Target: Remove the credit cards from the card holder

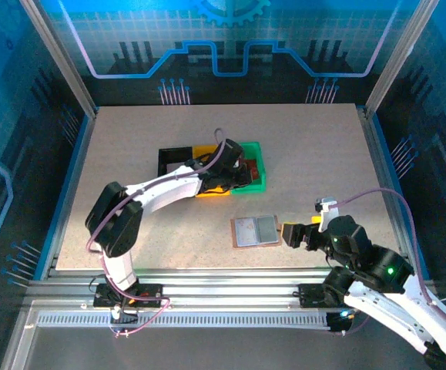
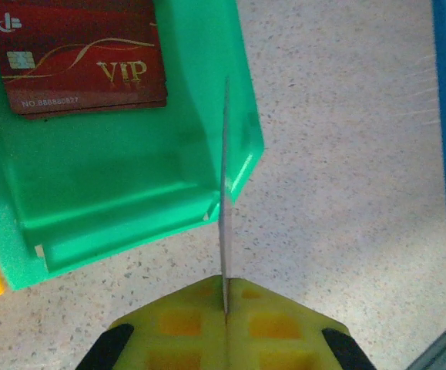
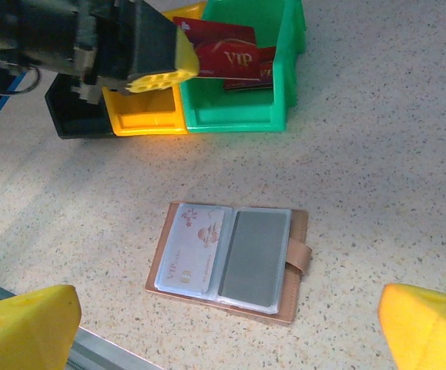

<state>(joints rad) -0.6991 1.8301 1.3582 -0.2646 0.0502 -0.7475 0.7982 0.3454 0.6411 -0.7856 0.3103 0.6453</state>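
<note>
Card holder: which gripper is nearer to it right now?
Right. The open right gripper sits just right of the card holder, level with it. The left gripper is farther off above the green tray, shut on a credit card.

Plastic trays: three. Black tray (image 3: 68,127), yellow tray (image 3: 149,119), green tray (image 3: 238,116).
Card holder (image 3: 296,262): one, lying open.
Red VIP cards (image 2: 80,54): two counted, one flat in green tray, plus edge-on card (image 2: 225,193). Any more stacked beneath: cannot tell.
Pale VIP card (image 3: 192,250) in holder pocket: one.
</note>
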